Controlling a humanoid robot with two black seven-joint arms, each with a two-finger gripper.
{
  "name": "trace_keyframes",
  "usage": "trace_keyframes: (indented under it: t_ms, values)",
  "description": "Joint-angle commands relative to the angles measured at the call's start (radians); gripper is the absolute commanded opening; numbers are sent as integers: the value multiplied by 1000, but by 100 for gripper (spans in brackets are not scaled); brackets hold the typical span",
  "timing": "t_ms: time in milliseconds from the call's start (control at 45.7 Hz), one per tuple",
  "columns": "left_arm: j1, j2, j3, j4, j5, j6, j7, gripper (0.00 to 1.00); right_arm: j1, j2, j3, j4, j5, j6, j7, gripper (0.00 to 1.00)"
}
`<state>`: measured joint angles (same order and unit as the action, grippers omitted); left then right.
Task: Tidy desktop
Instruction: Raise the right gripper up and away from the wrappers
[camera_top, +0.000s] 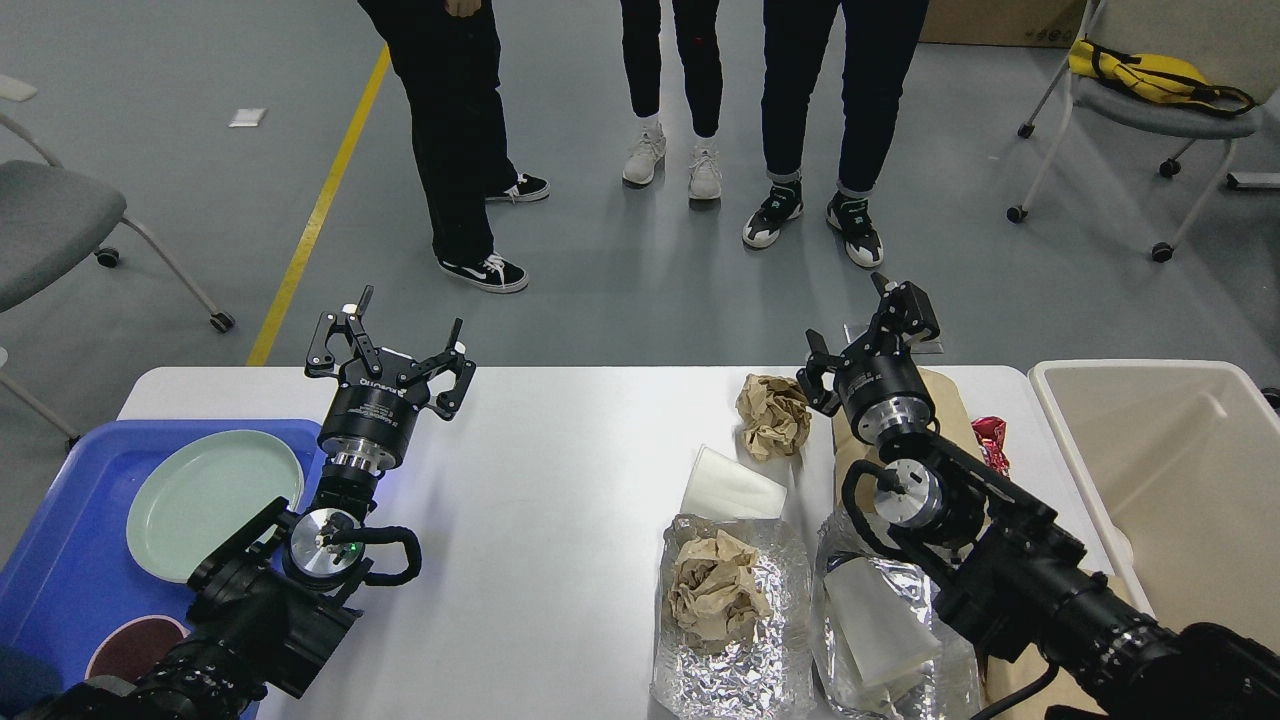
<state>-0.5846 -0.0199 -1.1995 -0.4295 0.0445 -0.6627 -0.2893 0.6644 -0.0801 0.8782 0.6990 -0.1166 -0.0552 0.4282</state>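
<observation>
The white desktop (560, 470) spans the view. On its right half lie a crumpled brown paper ball (772, 415), a white folded paper (732, 487), a foil sheet (722, 640) with a second brown paper ball (716, 588) on it, a second foil sheet with white paper (880, 625), a brown paper bag (950, 410) under my right arm, and a red wrapper (992, 440). My left gripper (408, 322) is open and empty, held above the desktop's far left edge. My right gripper (872, 318) is raised over the far edge by the bag, fingers spread, empty.
A blue tray (60, 560) at the left holds a pale green plate (213, 502) and a dark brown dish (135, 648). A beige bin (1180, 480) stands at the right. Three people (670, 90) stand beyond the table; chairs sit at both far sides.
</observation>
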Motion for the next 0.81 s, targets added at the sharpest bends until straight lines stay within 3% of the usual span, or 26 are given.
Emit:
trace_keyframes:
  t_ms: [0,109,241,460,657,788]
  values:
    - [2,0,0,0,0,0,1,96,99,-79,-10,-12,0,0,0,100]
    - [0,0,0,0,0,0,1,96,194,-148,-66,-52,0,0,0,100]
    - [0,0,0,0,0,0,1,96,326,-211,-299,-124,2,2,0,100]
    - [0,0,0,0,0,-2,1,96,624,-389,-965,-122,55,12,0,100]
    - [0,1,0,0,0,-2,-1,96,865,-466,-1537,52,60,64,0,100]
    - [0,2,0,0,0,-2,-1,96,1056,-492,-1789,164,58,190,3,100]
